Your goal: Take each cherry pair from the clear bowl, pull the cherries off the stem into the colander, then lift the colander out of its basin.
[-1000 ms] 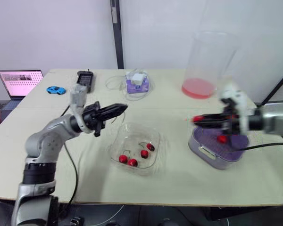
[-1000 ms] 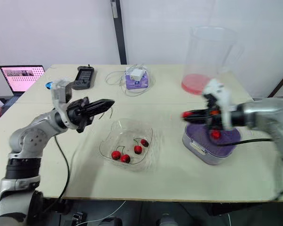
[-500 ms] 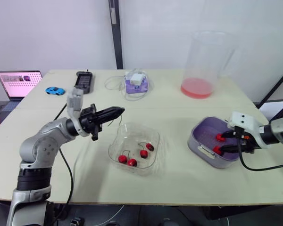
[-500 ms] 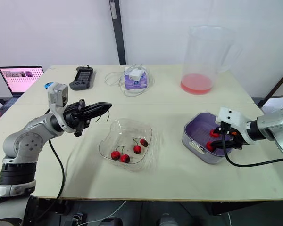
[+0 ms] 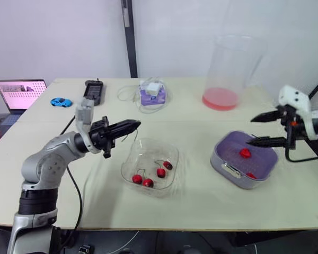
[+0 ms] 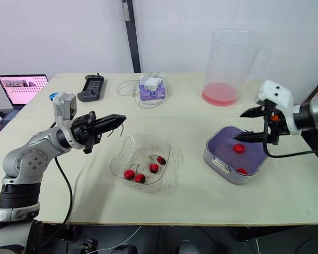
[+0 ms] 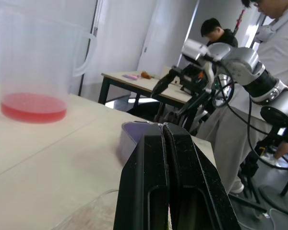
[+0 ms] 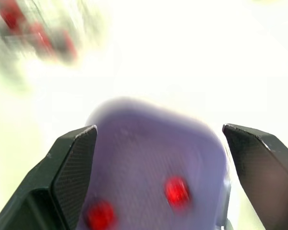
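Cherries [image 5: 148, 180], two pairs by the look, lie in the bowl [image 5: 172, 154] nearest. Their stems sit close, so one grab might drag both onto the table [image 5: 95, 196]. Left pincer [image 5: 133, 125] is clenched just beyond. Colander [image 5: 230, 151] holds two loose cherries, with the right pincer [image 5: 251, 130] released above it. Farthest, the jug [image 5: 230, 63] holds red liquid.

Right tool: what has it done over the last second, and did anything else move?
The right tool dipped to the colander, let go of a cherry, and rose open above it; two cherries now lie loose inside. The left tool stayed shut beside the clear bowl, whose cherries did not move.
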You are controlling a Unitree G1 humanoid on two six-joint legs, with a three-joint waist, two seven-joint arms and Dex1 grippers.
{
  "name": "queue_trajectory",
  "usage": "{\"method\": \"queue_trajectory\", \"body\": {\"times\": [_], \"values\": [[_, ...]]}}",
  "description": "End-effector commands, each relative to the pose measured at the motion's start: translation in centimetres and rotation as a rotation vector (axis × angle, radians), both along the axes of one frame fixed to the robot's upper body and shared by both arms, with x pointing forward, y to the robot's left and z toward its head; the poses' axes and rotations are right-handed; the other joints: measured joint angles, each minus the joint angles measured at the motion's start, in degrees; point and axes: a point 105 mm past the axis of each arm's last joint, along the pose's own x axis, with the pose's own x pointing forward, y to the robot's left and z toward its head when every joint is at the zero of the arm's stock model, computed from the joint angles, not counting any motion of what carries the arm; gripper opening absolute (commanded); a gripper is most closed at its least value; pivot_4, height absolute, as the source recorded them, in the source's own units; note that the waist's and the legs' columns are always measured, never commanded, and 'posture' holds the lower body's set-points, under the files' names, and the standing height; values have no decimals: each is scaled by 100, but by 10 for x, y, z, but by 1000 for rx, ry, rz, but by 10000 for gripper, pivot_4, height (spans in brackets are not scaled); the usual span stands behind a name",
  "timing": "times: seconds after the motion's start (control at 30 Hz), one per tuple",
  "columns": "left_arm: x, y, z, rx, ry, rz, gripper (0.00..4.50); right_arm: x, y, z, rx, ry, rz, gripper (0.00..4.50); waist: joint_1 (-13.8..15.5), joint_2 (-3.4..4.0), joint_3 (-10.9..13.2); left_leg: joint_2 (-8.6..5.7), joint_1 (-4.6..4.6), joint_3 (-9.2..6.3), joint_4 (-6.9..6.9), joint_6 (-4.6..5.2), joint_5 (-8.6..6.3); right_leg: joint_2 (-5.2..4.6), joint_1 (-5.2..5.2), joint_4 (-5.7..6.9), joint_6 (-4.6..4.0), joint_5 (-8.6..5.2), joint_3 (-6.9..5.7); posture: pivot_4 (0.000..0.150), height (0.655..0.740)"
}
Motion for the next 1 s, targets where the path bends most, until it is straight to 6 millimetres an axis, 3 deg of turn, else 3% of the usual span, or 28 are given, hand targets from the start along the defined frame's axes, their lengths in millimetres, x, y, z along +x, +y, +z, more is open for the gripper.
{"method": "queue_trajectory", "body": {"times": [0.03,0.13,0.23,0.4,0.57,0.73,0.83,0.93,1.0], "values": [[-1,13,4,66,-44,84,0,-22,40,8,7,-2,199,44696,30,1,1,0,0,-5,-2,0,0,2,0,0,0,0,-3,1500,7332],[-2,28,-2,111,-18,155,0,-21,67,12,70,-8,292,44696,42,-1,1,0,-4,-6,-3,0,0,-3,0,-4,0,-1,-7,1500,7332],[-3,48,-14,143,50,242,0,-23,84,5,48,11,364,44696,58,-2,2,-4,-6,-3,1,0,0,-9,0,-4,1,0,-7,1500,7332],[-17,89,-62,200,302,377,0,-14,112,-8,29,-6,432,44696,4,-1,2,-2,-4,-1,-6,3,-2,-8,-9,-2,0,0,-3,1500,7332],[-21,130,-110,242,494,608,0,-8,116,-12,14,-8,446,44696,67,-3,2,-1,-6,-4,-2,1,-1,-10,-12,9,-1,-1,-7,1500,7332],[-30,146,-139,287,587,712,0,2,112,-17,-15,-11,408,44696,64,-5,1,-3,-6,-3,-1,1,-1,-12,-9,6,-1,-1,-8,1500,7332],[-31,154,-145,254,629,748,0,1,113,-16,-14,-11,409,44696,48,-5,1,-2,-6,-4,-3,1,-1,-10,-11,7,-1,-1,-7,1500,7332],[-30,163,-145,228,639,769,9165,1,113,-15,-12,-4,404,45000,44,-5,1,-2,-6,-4,-2,1,-1,-10,-12,8,-1,-1,-8,1500,7332],[-28,169,-141,233,622,791,19387,0,111,-13,-8,0,394,45000,44,-5,1,-2,-6,-4,-3,1,-1,-10,-12,8,-1,-1,-8,1500,7332]]}}
